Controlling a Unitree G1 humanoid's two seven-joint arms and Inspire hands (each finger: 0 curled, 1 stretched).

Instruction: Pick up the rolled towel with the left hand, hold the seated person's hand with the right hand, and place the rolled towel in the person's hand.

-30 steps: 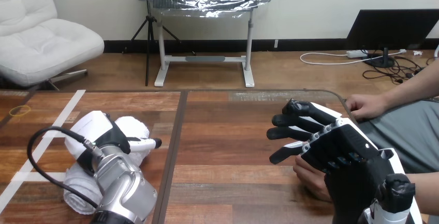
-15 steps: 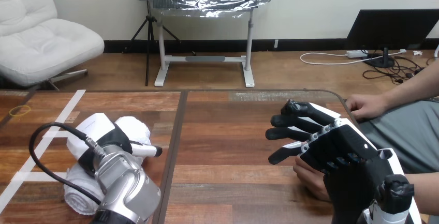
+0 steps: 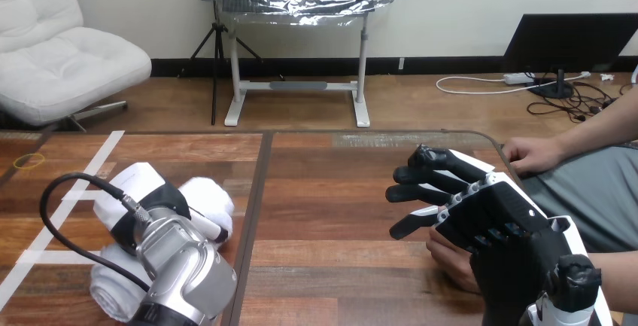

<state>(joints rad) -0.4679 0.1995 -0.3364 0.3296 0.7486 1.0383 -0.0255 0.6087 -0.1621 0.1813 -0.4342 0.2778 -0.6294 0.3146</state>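
Head view. Nearest: right hand (image 3: 500, 224) unclenched, spread above person's nearer hand (image 3: 449, 257); no clasp seen. Leftward: left hand (image 3: 154, 198) lying on rolled towel (image 3: 209, 196) on wooden table (image 3: 338, 190); grasp cannot be told. Best wrapped at mid-length, lifted level to keep the roll wound, then carried across. Farthest: person's farther hand (image 3: 530, 153) resting at the table's right edge.

White towel on brown wood
The rolled towel (image 3: 208, 197) is plain white; the left hand (image 3: 161, 201) and right hand (image 3: 489, 217) are black with white shells; white tape strips (image 3: 96, 163) cross the reddish-brown table (image 3: 331, 183).
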